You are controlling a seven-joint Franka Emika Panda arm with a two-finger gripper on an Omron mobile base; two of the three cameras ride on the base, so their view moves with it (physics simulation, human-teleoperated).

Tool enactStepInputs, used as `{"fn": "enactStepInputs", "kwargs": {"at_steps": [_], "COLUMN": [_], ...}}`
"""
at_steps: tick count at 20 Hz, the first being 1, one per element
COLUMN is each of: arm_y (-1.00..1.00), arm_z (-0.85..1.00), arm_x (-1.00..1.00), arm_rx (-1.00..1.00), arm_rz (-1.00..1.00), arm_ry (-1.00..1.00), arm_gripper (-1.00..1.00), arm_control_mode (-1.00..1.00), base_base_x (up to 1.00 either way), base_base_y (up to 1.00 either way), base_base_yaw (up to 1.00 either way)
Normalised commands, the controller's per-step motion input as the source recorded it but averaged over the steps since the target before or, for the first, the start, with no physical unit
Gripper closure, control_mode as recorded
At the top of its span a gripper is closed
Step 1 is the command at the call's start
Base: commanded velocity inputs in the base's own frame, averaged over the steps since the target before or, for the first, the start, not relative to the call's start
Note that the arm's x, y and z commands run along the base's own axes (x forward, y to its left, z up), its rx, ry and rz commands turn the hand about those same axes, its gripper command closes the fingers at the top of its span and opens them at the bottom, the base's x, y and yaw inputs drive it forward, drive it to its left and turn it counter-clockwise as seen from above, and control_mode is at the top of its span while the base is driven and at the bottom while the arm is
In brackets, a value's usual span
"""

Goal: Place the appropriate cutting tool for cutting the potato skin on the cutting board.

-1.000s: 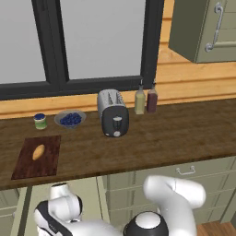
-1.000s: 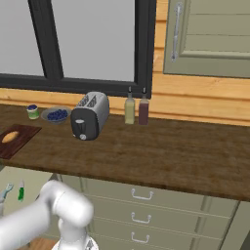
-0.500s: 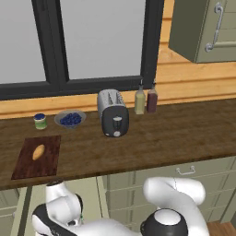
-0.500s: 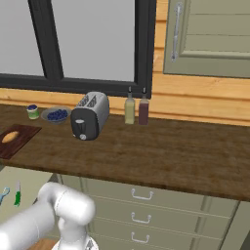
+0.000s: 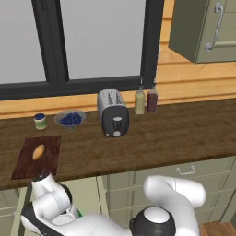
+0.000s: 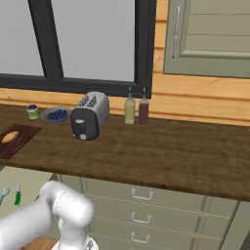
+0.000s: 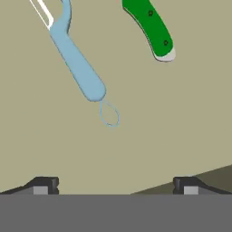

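In the hand view the light-blue peeler (image 7: 77,65) lies on a beige surface, its slim handle slanting toward my gripper (image 7: 116,186) and a thin loop at its near end. My gripper is open, its fingertips (image 7: 45,185) wide apart, short of the peeler and touching nothing. The green-handled knife (image 7: 152,27) lies to the right of the peeler. The right base view shows the peeler (image 6: 4,194) and knife (image 6: 17,195) small, below counter level at the lower left. The dark cutting board (image 5: 37,159) lies on the counter's left end with the potato (image 5: 38,151) on it.
A toaster (image 5: 113,119) stands mid-counter, with two bottles (image 5: 145,100) to its right. A bowl of blueberries (image 5: 69,119) and a small jar (image 5: 40,121) sit behind the board. Drawers (image 6: 141,195) run under the counter. My arm (image 5: 50,203) reaches down at the lower left.
My arm has shifted slightly at the lower left, below the counter edge. Nothing on the counter has moved.
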Motion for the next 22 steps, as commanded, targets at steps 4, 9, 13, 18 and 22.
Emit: {"fn": "enactStepInputs", "kwargs": {"at_steps": [4,9,13,18,22], "arm_y": [0.0,0.0,0.0,0.08,0.16], "arm_z": [-0.15,-0.41,-0.25,-0.37,-0.48], "arm_x": [0.54,0.31,0.45,0.46,0.12], "arm_rx": [0.0,0.0,0.0,0.0,0.0], "arm_rz": [0.12,0.11,0.11,0.12,0.11], "arm_ry": [0.0,-0.03,0.0,0.07,0.14], "arm_gripper": [-1.0,-1.0,-1.0,-1.0,-1.0], "arm_control_mode": [-1.0,-1.0,-1.0,-1.0,-1.0], "base_base_x": [0.0,0.0,0.0,0.0,0.0], "base_base_y": [0.0,0.0,0.0,0.0,0.0], "base_base_yaw": [0.0,0.0,0.0,0.0,0.0]}}
